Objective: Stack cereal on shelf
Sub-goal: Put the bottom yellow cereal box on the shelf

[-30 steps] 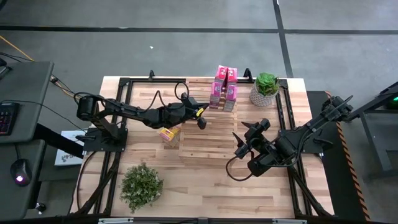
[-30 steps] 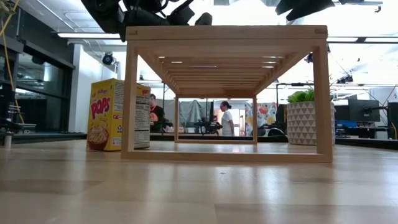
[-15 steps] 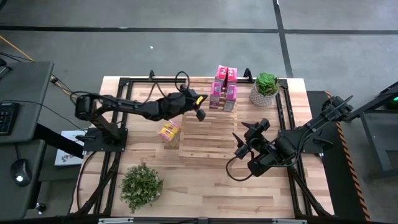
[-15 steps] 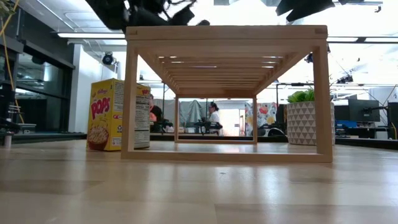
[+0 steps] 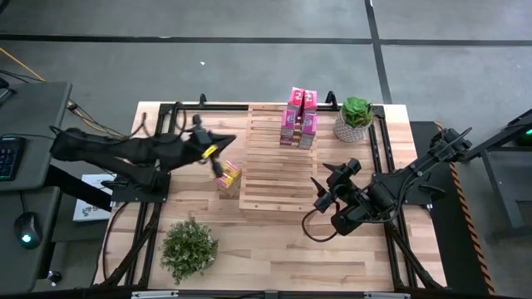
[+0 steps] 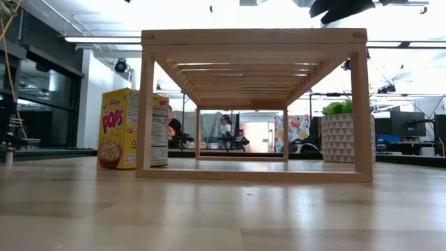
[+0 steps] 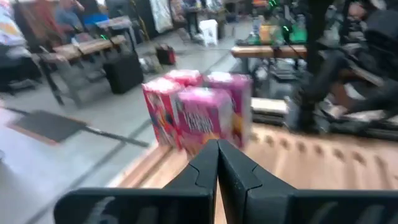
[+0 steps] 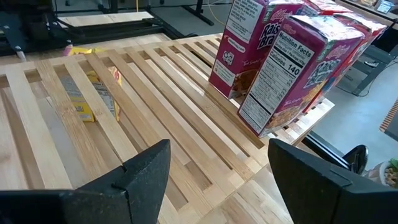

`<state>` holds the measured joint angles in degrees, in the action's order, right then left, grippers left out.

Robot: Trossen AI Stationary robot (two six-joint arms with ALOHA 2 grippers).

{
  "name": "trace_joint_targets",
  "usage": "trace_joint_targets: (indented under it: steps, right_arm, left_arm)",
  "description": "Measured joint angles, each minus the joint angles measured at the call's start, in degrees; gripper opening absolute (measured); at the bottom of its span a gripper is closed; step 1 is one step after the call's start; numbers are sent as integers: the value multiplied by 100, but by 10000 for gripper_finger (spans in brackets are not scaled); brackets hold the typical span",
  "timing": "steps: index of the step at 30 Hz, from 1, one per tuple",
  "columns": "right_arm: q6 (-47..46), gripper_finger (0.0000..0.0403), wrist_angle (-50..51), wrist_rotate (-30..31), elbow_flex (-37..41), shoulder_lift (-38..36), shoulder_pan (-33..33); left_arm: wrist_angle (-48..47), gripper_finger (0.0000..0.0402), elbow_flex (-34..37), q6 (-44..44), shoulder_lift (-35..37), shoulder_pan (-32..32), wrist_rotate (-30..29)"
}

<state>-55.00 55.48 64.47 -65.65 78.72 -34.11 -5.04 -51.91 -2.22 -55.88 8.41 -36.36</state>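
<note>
Several pink cereal boxes [image 5: 299, 116] stand upright on the far end of the slatted wooden shelf [image 5: 278, 166]. One yellow cereal box [image 5: 226, 174] stands on the table against the shelf's left side and shows through the slats [image 8: 87, 93]. My left gripper [image 5: 218, 166] is shut and empty, above the table beyond the yellow box. My right gripper [image 5: 327, 189] hangs open beside the shelf's right edge, pointing across the slats at the pink boxes [image 8: 280, 56], with nothing between its fingers.
A potted plant in a patterned white pot [image 5: 355, 119] stands right of the pink boxes at the far right. A bushy green plant [image 5: 189, 247] sits at the near left. Black frame rails [image 5: 158, 149] run along both table sides.
My left gripper, shut throughout, has drawn back from over the shelf's far left part toward the table's left edge and has risen out of the low view. It now hangs by the yellow box. The boxes and my right arm have kept still.
</note>
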Motion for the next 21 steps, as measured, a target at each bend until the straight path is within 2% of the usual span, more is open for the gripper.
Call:
trace_joint_targets:
  steps: [5,10,15,18,21]
  right_arm:
    - [0,264,-56,-1,0,0,-2]
    - [0,264,-54,2,0,0,-2]
    - [-3,264,-54,2,0,0,0]
    - [-15,264,-56,3,0,0,-2]
    - [-17,264,-58,2,0,0,-2]
  left_arm:
    - [-1246,17,212,809,558,342,-34]
    - [-2188,77,333,1386,640,596,-2]
    - [-2453,163,379,1498,357,751,870]
    - [-2432,209,379,1136,111,842,1467]
    - [-2526,239,379,793,-167,960,1721]
